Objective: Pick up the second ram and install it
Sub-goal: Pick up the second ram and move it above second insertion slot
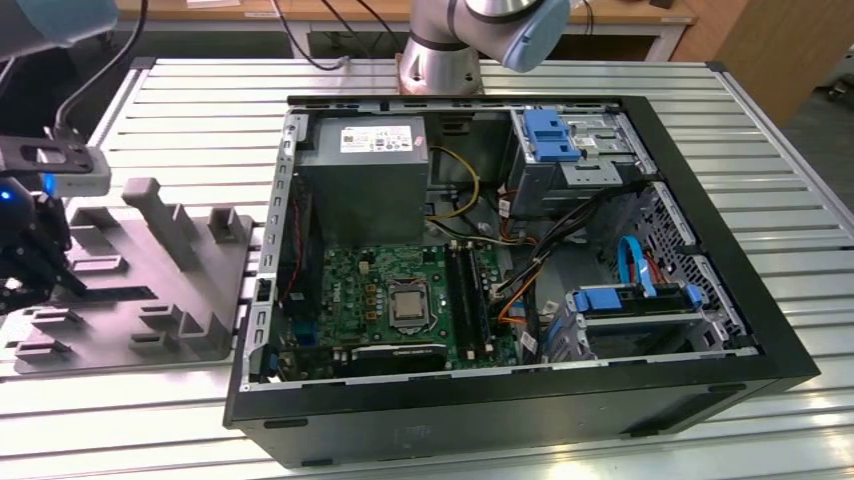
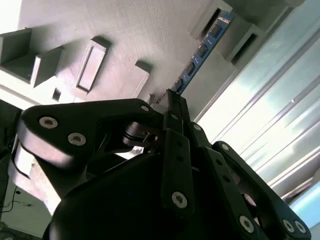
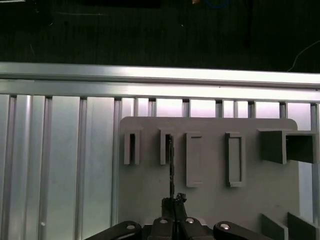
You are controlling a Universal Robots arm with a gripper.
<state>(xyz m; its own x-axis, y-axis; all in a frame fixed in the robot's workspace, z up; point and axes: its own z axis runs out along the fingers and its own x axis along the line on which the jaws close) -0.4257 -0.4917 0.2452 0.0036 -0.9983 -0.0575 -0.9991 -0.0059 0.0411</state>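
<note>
**End effector on second ram at the fixture**

In the second wrist view I see the end effector (image 2: 172,97) with its fingers drawn narrow, pinched onto one end of the second ram (image 2: 200,52). The board runs away from the fingertips, edge-on, blue-green with dark chips. Its far end sits between two raised holders of the grey fixture (image 2: 125,30).

The first wrist view agrees: the ram is a thin dark line from the fingers to one of the fixture's narrow slots. I cannot tell whether the board is seated in its holders or lifted clear of them.

In the exterior view the fixture lies on the slatted metal worktop (image 1: 200,110), just beside the open computer case (image 1: 727,260), on the exterior view's left. The end effector is over the fixture's far-left edge, well apart from the motherboard (image 1: 380,285) lying flat inside the case.
</note>
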